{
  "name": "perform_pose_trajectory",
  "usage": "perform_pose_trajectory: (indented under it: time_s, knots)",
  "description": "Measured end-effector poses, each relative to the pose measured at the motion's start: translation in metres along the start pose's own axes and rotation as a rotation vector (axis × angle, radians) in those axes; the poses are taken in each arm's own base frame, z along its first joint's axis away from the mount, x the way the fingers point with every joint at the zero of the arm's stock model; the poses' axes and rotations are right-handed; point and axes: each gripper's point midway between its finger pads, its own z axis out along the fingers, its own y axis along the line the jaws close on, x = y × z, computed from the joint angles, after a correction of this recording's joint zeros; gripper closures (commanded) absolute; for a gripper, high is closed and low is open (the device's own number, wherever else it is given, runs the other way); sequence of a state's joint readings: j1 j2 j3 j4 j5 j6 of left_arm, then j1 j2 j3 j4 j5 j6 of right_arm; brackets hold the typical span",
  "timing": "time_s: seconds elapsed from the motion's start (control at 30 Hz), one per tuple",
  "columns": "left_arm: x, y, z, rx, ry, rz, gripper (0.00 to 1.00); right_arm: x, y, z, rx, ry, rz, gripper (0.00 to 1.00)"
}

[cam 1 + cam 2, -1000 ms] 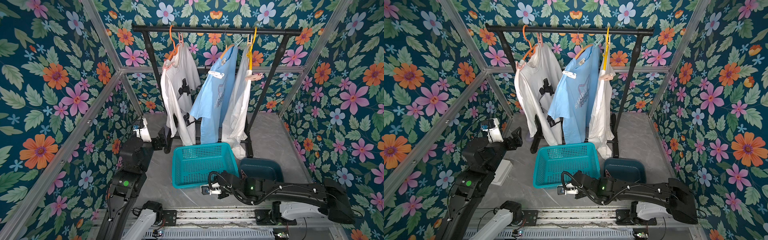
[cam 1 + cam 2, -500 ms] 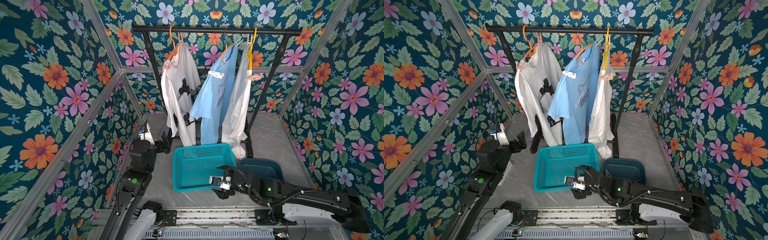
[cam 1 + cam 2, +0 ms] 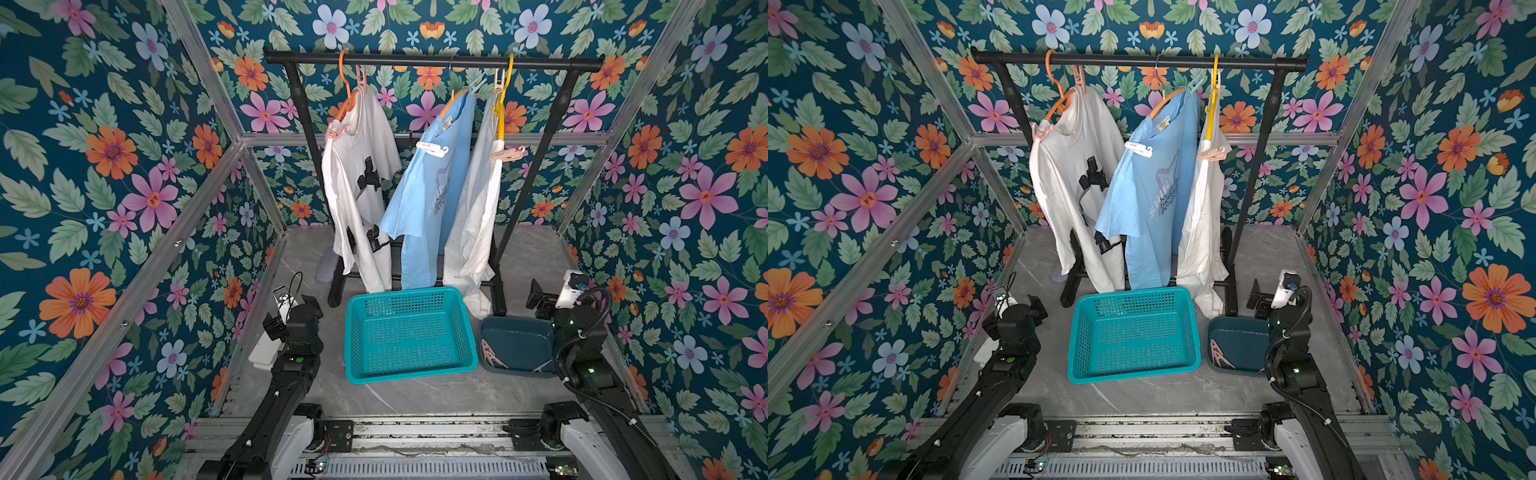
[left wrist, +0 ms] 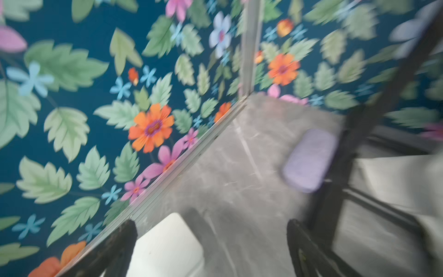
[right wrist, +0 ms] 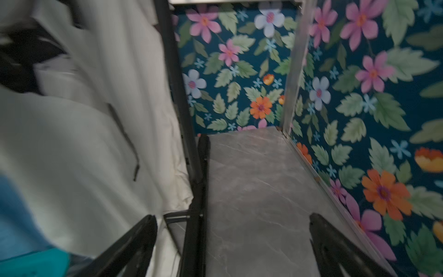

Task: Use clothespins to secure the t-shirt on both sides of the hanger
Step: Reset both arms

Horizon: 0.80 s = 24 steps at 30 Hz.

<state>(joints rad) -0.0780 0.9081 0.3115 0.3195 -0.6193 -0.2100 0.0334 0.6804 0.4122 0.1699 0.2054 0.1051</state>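
Observation:
Three t-shirts hang on the black rack [image 3: 432,62]. The white one with a black print [image 3: 361,174] is on an orange hanger [image 3: 347,93] with a pink clothespin [image 3: 334,131] at its near shoulder. The blue t-shirt [image 3: 428,199] carries a white clothespin [image 3: 432,147]. A plain white t-shirt [image 3: 478,208] is on a yellow hanger [image 3: 500,112] with a pink clothespin [image 3: 507,154]. Loose clothespins [image 3: 490,353] lie in a dark blue tray [image 3: 519,332]. My left gripper [image 3: 291,311] [image 4: 213,239] is open and empty, low at the left. My right gripper [image 3: 540,301] [image 5: 232,227] is open and empty beside the tray.
A teal basket [image 3: 409,332] stands in front of the rack, between the arms. A purple oblong object [image 4: 309,160] lies by the rack's left foot [image 3: 336,291]. A white box [image 4: 167,247] sits under the left gripper by the wall. Flowered walls close in on both sides.
The right arm swung from the basket's front over to the right side by the tray, and its jaws opened. The left arm dropped back toward the front left.

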Motion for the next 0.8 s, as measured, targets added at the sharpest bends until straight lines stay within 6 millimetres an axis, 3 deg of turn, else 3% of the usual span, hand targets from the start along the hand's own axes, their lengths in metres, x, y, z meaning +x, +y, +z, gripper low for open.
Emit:
perform_pose_trajectory:
  time_s: [0.13, 0.37, 0.53, 0.67, 0.73, 0.8]
  knots:
    - [0.017, 0.0, 0.01, -0.001, -0.008, -0.015, 0.01, 0.054, -0.006, 0.022, 0.007, 0.133, -0.017, 0.0]
    - [0.056, -0.003, 0.019, 0.067, -0.01, 0.004, 0.01, 0.126, -0.008, 0.041, -0.002, 0.252, -0.038, 0.0]
    - [0.044, -0.016, 0.021, 0.14, -0.093, -0.026, 0.01, 0.121, -0.002, 0.06, -0.026, 0.201, -0.052, 0.0]
    - [0.022, -0.05, 0.031, 0.268, -0.142, -0.015, 0.01, 0.132, 0.002, 0.078, -0.042, 0.2, -0.078, 0.0]
    - [0.029, -0.058, 0.036, 0.301, -0.14, -0.01, 0.01, 0.132, 0.003, 0.083, -0.045, 0.199, -0.075, 0.0]
    - [0.051, -0.063, 0.041, 0.326, -0.099, 0.026, 0.01, 0.125, 0.005, 0.087, -0.048, 0.174, -0.069, 0.0]
